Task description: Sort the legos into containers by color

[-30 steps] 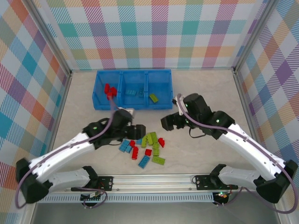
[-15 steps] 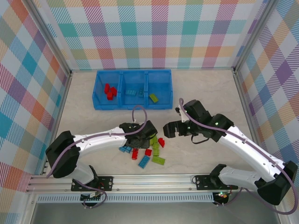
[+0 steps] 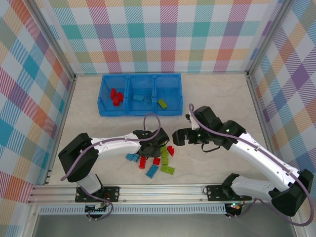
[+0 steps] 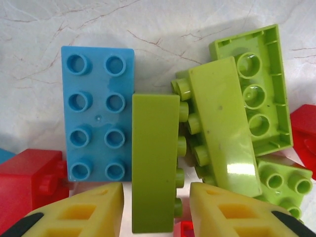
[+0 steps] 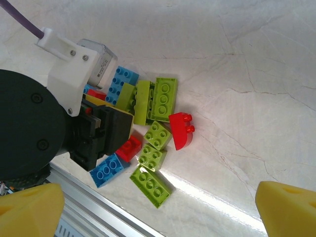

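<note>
1. Top external view: the blue tray (image 3: 139, 113) sits toward the far side of the table (image 3: 217, 94), its three compartments in a row. The left one holds what look like three red bricks (image 3: 116, 97), the middle one two blue bricks (image 3: 141, 98), and the right one a single green brick (image 3: 162, 103).
2. The loose pile (image 3: 157, 159) lies near the front edge. The right wrist view lets me count six green legos (image 5: 158, 134), three red legos (image 5: 180, 129) and three blue legos (image 5: 121, 81).
3. The left gripper (image 4: 157, 197) is down on the pile. Its fingers (image 4: 94, 212) stand on either side of a narrow green lego (image 4: 155, 148) lying on its side, just beside an eight-stud blue lego (image 4: 98, 113). I cannot tell whether they press it.
4. The right gripper (image 5: 158, 212) hangs just right of the pile, its jaws wide apart and empty.
</note>
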`<state>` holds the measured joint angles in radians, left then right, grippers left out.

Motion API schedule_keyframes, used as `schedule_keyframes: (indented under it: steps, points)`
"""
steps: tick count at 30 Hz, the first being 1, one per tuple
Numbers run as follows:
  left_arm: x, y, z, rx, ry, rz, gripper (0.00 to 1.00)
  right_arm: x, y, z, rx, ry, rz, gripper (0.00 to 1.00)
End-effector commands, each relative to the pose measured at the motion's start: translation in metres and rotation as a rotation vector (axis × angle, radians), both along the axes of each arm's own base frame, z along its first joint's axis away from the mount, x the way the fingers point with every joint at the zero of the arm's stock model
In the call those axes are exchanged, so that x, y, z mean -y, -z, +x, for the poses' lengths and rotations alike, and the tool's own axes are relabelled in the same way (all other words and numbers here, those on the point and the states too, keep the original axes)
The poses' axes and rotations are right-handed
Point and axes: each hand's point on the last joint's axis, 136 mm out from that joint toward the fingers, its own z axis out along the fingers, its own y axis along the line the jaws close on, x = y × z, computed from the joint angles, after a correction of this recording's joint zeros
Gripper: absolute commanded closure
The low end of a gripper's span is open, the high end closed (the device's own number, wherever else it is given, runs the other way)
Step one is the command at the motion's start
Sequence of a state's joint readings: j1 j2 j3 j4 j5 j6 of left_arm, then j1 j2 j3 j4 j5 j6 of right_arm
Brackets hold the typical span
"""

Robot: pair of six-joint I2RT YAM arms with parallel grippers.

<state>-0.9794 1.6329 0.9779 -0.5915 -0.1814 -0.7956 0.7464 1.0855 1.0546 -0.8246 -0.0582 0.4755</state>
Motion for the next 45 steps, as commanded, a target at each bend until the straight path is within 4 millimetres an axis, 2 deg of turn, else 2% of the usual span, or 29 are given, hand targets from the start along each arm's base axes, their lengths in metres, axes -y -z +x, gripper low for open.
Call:
schedule_keyframes:
  steps: [1,5,9,12,17,21,23,25,27,30,34,36,39,42,45]
  points:
    - [-0.004,0.011,0.001,-0.007,0.010,0.030,0.63,0.000,-0.005,-0.004,-0.005,0.006,0.025,0.00]
    - [-0.003,0.017,0.000,-0.018,0.014,0.033,0.68,0.001,-0.008,-0.004,-0.003,0.015,0.035,0.00]
    - [-0.001,0.010,0.001,-0.007,0.023,0.016,0.77,0.002,-0.012,-0.005,0.008,0.022,0.045,0.00]
    - [0.004,-0.010,0.003,0.014,0.034,-0.019,0.77,0.002,-0.016,-0.004,0.012,0.027,0.053,0.00]
    - [0.012,-0.071,0.020,0.128,0.048,-0.107,0.77,0.004,-0.023,-0.002,0.034,0.057,0.076,0.00]
    - [0.018,-0.118,0.059,0.237,0.052,-0.162,0.77,0.014,-0.029,0.002,0.083,0.123,0.091,0.00]
    - [0.026,-0.136,0.086,0.282,0.043,-0.196,0.77,0.019,-0.032,0.003,0.106,0.149,0.100,0.00]
    - [0.033,-0.150,0.124,0.342,0.018,-0.210,0.78,0.023,-0.035,0.003,0.120,0.167,0.111,0.00]
    - [0.037,-0.152,0.163,0.371,-0.025,-0.221,0.78,0.025,-0.037,0.002,0.126,0.179,0.117,0.00]
    - [0.045,-0.144,0.217,0.390,-0.066,-0.208,0.78,0.027,-0.037,0.000,0.119,0.189,0.120,0.00]
    - [0.069,-0.129,0.263,0.387,-0.051,-0.228,0.73,0.031,-0.036,-0.002,0.119,0.201,0.118,0.00]
    - [0.074,-0.123,0.277,0.377,-0.056,-0.208,0.64,0.032,-0.035,-0.002,0.121,0.204,0.121,0.00]
    - [0.079,-0.134,0.289,0.403,-0.052,-0.205,0.58,0.032,-0.034,-0.002,0.118,0.203,0.117,0.00]
    - [0.081,-0.159,0.290,0.444,-0.046,-0.240,0.57,0.030,-0.030,-0.002,0.106,0.200,0.112,0.00]
    - [0.077,-0.184,0.279,0.458,-0.027,-0.269,0.57,0.030,-0.027,-0.002,0.099,0.199,0.105,0.00]
